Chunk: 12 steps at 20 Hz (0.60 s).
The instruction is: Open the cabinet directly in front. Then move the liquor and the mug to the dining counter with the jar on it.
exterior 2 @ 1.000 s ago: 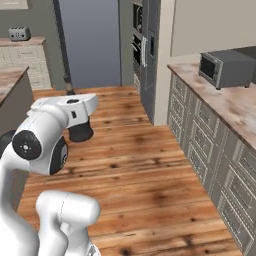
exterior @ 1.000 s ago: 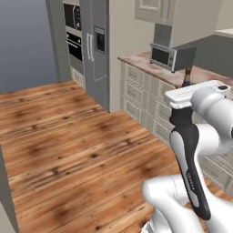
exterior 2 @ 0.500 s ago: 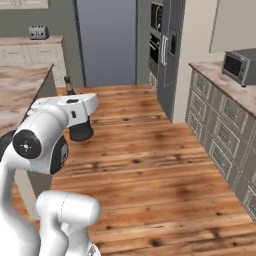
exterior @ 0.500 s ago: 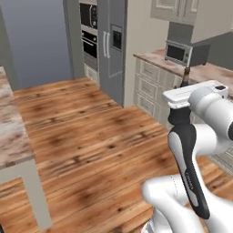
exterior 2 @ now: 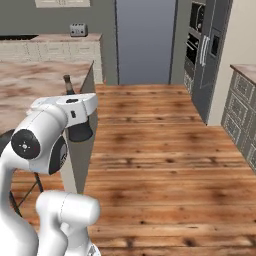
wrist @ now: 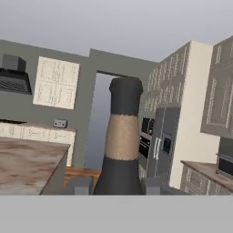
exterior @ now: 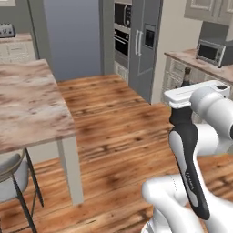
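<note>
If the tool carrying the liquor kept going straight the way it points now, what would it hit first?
Nothing near, it seems: past the liquor the tool faces open floor toward the far blue-grey doorway; depth is unclear.

no readable text, labels or signs

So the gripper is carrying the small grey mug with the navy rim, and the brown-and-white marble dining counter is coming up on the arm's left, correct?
Not the mug. The hand view shows the gripper shut on the tall near-black liquor bottle with the brownish neck band. The brown-and-white marble dining counter is indeed on the arm's left.
</note>
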{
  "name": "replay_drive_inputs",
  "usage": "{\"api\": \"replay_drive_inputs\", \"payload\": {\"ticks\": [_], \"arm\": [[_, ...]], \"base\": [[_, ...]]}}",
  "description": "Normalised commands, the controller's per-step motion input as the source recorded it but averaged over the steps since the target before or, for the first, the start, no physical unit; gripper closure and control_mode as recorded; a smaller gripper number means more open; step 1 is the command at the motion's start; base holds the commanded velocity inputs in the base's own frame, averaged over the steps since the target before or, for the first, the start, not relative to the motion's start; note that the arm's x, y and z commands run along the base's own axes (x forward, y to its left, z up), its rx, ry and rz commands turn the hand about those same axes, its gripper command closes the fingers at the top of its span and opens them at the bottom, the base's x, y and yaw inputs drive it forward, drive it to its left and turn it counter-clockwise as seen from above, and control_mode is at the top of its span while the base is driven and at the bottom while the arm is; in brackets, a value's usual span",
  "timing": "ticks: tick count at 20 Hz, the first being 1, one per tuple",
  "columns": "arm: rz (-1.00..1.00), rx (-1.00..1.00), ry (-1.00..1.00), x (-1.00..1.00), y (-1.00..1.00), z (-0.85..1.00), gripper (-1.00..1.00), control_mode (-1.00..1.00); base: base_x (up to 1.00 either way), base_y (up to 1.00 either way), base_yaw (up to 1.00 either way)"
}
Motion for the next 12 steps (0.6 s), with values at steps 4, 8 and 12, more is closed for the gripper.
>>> {"api": "replay_drive_inputs", "payload": {"ticks": [4, 8, 12], "arm": [[0.0, 0.0, 0.0, 0.0, 0.0, 0.0, 1.0, 1.0], [0.0, 0.0, 0.0, 0.0, 0.0, 0.0, 1.0, 1.0], [0.0, 0.0, 0.0, 0.0, 0.0, 0.0, 1.0, 1.0]], "base": [[-0.51, 1.0, 0.13], [0.0, 1.0, 0.06], [-0.01, 1.0, 0.03]]}}
